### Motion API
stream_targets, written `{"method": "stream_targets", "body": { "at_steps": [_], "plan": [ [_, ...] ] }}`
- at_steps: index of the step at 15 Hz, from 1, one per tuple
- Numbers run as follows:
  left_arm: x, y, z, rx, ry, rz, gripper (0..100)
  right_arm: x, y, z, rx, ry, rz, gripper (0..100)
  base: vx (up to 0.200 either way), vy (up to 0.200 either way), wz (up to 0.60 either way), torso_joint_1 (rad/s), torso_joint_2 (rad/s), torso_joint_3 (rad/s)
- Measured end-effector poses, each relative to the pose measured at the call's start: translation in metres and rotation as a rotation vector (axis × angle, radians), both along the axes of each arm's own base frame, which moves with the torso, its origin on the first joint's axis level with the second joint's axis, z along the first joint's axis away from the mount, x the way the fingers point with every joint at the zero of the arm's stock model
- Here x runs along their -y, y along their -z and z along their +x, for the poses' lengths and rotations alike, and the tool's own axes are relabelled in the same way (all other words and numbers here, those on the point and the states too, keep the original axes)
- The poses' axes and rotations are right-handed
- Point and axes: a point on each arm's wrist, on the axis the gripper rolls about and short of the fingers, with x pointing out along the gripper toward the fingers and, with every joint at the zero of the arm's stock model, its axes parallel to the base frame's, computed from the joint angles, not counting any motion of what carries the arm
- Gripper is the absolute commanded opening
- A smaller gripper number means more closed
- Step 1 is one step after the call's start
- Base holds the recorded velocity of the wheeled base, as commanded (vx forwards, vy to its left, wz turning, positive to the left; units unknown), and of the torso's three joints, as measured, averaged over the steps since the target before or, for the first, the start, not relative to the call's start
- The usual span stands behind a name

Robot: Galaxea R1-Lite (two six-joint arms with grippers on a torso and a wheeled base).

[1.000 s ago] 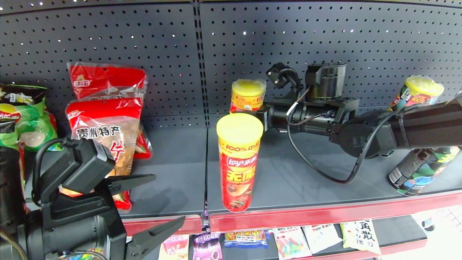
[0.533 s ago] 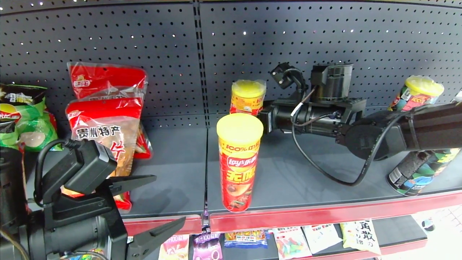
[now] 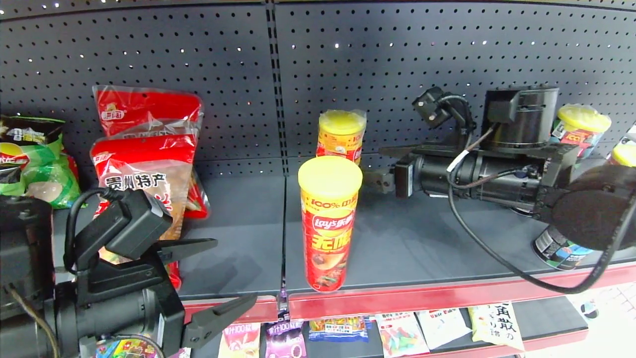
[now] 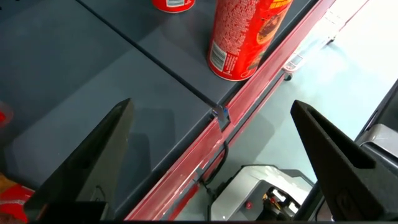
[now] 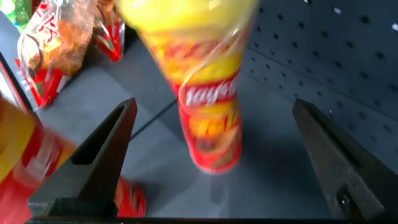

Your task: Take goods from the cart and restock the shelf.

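- Right gripper (image 3: 377, 165), jaws released and empty, centre-right, just right of the rear chip can (image 3: 341, 133).
- Left gripper (image 3: 236, 271), spread and empty, lower left.

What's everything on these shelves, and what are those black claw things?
Front chip can: one, red with yellow lid, mid-shelf at the edge.
Rear chip can: one, same colours, behind it near the pegboard.
Red snack bags: two, shelf's left, one before the other.
Green snack bags: far left, count unclear.
Multicoloured cans: at least two, shelf's right, partly hidden.
Small packets: several, mixed colours, lower shelf.
Shelf: one, dark grey, red front edge.
Left gripper: one, black, open, before the red bags.
Right gripper: one, black, open, beside the rear can.
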Motion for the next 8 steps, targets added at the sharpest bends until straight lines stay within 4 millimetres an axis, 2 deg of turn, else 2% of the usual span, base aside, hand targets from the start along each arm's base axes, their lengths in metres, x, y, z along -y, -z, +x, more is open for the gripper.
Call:
{"method": "stream_targets", "body": {
  "at_steps": [3, 8],
  "plan": [
    [0.001, 0.0, 0.005, 0.0, -0.016, 0.01, 100, 0.017, 0.005, -0.023, -0.023, 0.043, -0.021, 100, 0.0, 0.0, 0.0, 0.0, 0.0, 0.0],
    [0.003, 0.002, 0.017, -0.015, -0.041, 0.021, 100, 0.048, 0.02, -0.074, -0.068, 0.052, -0.047, 100, 0.0, 0.0, 0.0, 0.0, 0.0, 0.0]
  ]
}}
